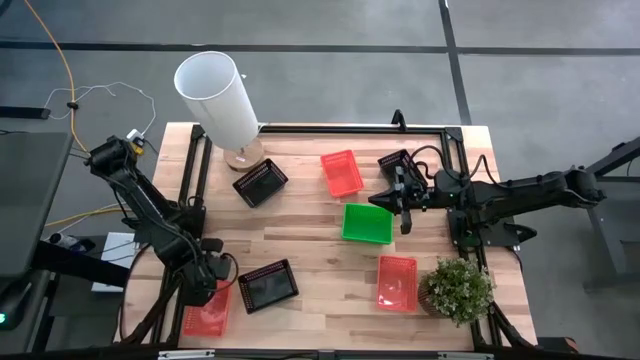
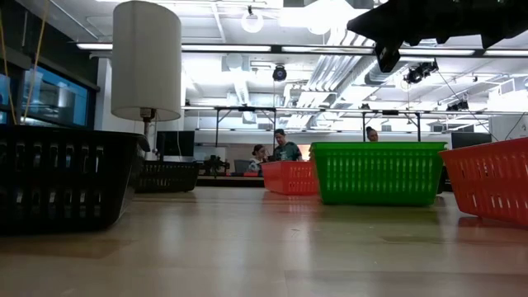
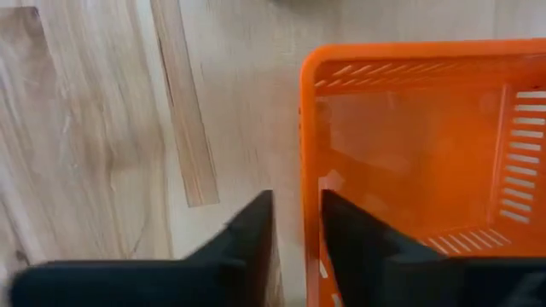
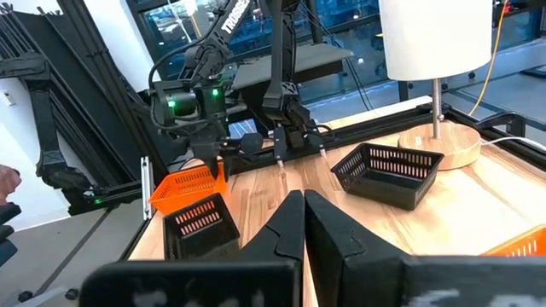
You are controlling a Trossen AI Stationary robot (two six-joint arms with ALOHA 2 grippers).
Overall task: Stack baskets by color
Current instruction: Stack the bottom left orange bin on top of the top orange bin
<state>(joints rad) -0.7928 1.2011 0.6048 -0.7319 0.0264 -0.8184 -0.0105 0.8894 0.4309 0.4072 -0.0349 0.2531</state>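
A red basket sits flat at the table's near left corner. My left gripper points down over its far wall, one finger inside the basket and one outside, a narrow gap between them. Other baskets rest flat on the table: black, black, red, green, red, and black partly under my right arm. My right gripper hangs shut and level above the table, holding nothing. My left gripper comes at the red basket's far wall from above, its fingers standing on either side of it. The inner finger lies right beside the wall, and a strip of table shows between the outer finger and the rim. Whether either finger touches, I cannot tell.
A tall white cylinder on a wooden base stands at the far left. A potted plant stands at the near right corner. Bare wood lies in the table's middle, between the baskets. People sit in the room beyond the table.
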